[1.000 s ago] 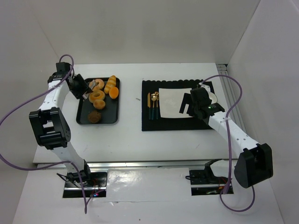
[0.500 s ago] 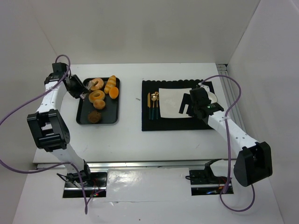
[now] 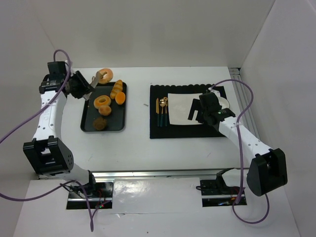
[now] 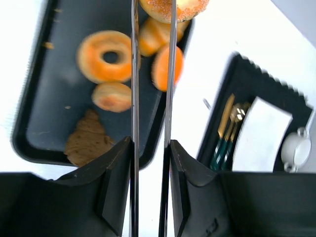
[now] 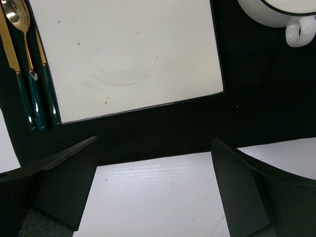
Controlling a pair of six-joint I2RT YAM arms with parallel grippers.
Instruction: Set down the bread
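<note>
I've got the left gripper (image 4: 150,150) clenching metal tongs (image 4: 134,74) whose tips pinch the ring bread (image 3: 104,75), held raised over the black tray's (image 3: 116,121) far edge for carrying, while the right gripper (image 5: 153,182) idles open right of the tray.

Golden-orange bread (image 3: 109,75), black tray (image 3: 89,121), white plate (image 3: 180,116)

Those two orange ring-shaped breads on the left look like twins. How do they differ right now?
The held ring hangs in the air, clear of the tray; the tray ring lies flat on it. The held ring is pinched between thin metal blades reaching out from the left claw; nothing grips the tray ring. Both are golden-orange rings with a centre hole, about the same size.
</note>
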